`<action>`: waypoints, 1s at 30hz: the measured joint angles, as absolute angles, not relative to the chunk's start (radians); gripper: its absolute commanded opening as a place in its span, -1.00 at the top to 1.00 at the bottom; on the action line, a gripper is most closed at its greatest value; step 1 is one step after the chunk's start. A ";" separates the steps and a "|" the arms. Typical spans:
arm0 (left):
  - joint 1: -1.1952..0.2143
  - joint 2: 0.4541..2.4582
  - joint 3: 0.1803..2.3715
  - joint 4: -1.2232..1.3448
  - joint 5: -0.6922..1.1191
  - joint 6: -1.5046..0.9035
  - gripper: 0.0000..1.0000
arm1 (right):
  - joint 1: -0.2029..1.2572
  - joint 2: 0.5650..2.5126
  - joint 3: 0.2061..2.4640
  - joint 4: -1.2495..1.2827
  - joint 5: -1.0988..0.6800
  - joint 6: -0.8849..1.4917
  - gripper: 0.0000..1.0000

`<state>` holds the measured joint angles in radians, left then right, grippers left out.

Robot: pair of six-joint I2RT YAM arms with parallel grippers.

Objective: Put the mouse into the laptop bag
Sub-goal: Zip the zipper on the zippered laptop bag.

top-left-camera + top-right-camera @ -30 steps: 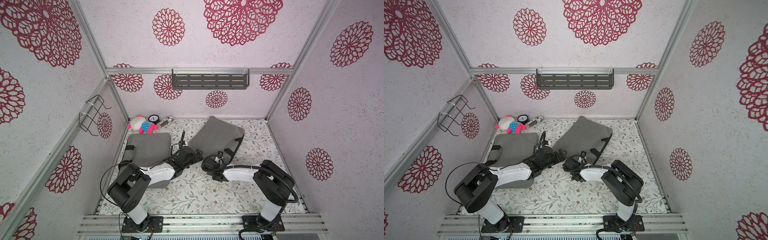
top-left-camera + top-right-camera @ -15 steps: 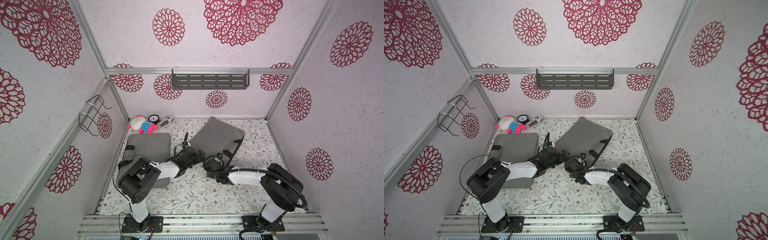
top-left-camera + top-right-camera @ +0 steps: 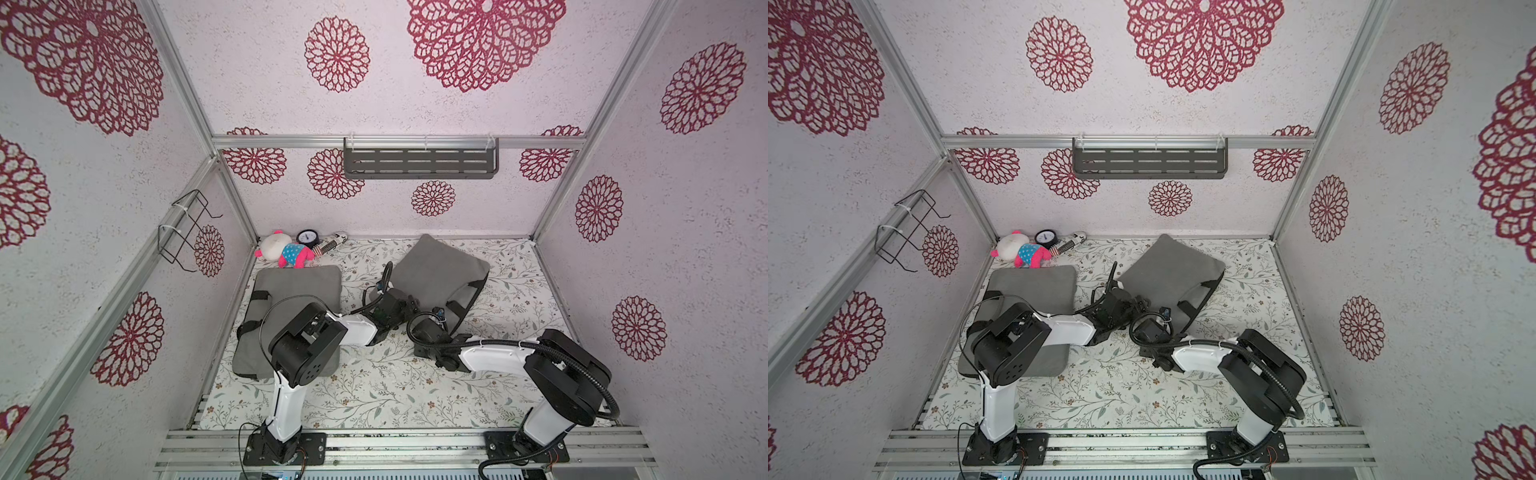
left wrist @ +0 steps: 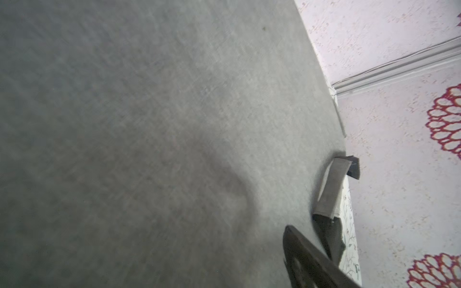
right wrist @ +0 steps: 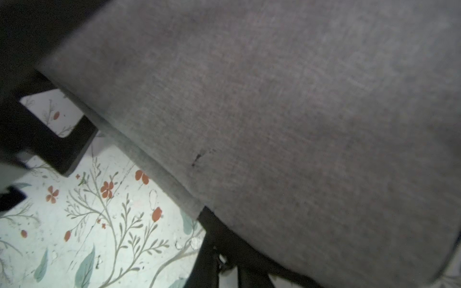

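The grey laptop bag [image 3: 436, 270] [image 3: 1171, 270] lies tilted at the centre back, with its black handles towards the right. My left gripper [image 3: 409, 305] [image 3: 1142, 303] presses against the bag's near left corner. In the left wrist view the grey fabric [image 4: 149, 124] fills the picture and only one dark finger [image 4: 306, 259] shows. My right gripper [image 3: 439, 311] [image 3: 1165, 311] is shut on the bag's near edge; its dark fingertips [image 5: 212, 249] sit close together under the fabric [image 5: 274, 99]. The mouse is hidden.
A second grey bag [image 3: 299, 286] lies flat on the left, partly under my left arm. A plush toy [image 3: 286, 251] and a small clock [image 3: 307, 237] sit in the back left corner. A dark shelf [image 3: 419, 162] hangs on the back wall and a wire rack [image 3: 183, 232] on the left wall.
My left arm has swung right and its gripper has pushed up to the tilted bag's corner. The right gripper has stayed at the bag's near edge while its arm stretched out.
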<state>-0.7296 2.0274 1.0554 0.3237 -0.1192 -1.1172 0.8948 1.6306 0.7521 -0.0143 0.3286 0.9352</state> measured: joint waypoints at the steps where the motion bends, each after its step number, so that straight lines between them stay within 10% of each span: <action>1: -0.728 2.029 1.054 0.309 -0.128 -1.118 0.59 | 0.894 1.621 0.746 -0.013 0.329 0.935 1.00; 13: -0.728 2.003 1.030 0.303 -0.158 -1.139 0.98 | 0.855 1.563 0.664 0.059 0.264 0.935 1.00; 15: -0.728 2.003 1.028 0.308 -0.155 -1.138 0.79 | 0.854 1.562 0.651 0.082 0.257 0.934 1.00; 18: -0.728 2.003 1.024 0.308 -0.146 -1.134 -0.20 | 0.857 1.557 0.634 0.102 0.258 0.918 1.00; 21: -0.734 2.002 1.021 0.319 -0.129 -1.131 -0.69 | 0.868 1.556 0.630 0.104 0.278 0.899 1.00; 30: -0.747 2.001 1.030 0.351 -0.126 -1.130 -0.92 | 0.904 1.595 0.650 0.099 0.403 0.865 0.84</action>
<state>-0.7471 2.0014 1.0298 0.3511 -0.1257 -1.1301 0.9035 1.5951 0.6502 0.0994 0.4026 0.8650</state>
